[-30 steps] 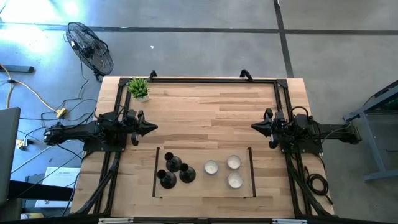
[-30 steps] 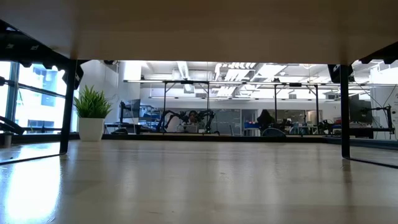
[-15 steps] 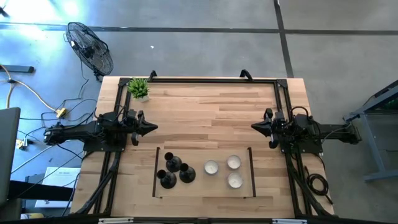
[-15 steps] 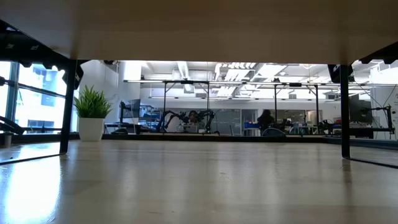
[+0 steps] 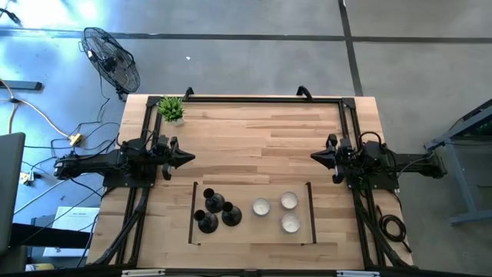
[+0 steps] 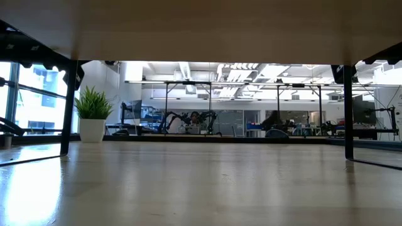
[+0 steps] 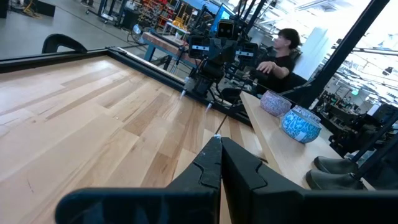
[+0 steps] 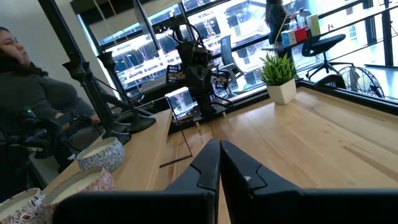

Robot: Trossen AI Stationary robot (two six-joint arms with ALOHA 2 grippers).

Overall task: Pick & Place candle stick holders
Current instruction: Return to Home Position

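Where the shelf [image 5: 250,231] lies between the two arms, the three candle stick holders [image 5: 214,203] stand upright, clustered on its left part, with three candles [image 5: 262,207] beside them on the right part. The left gripper [image 5: 191,158] hovers at the table's [image 5: 254,131] left side, fingers pressed together and empty; the right gripper [image 5: 314,156] mirrors it opposite, likewise closed on nothing. A potted plant [image 5: 171,109] stands at the far left corner.

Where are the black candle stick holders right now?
In the high view, the candle stick holders stand clustered on the left half of the shelf, on the left arm's side, with the white candles to their right.
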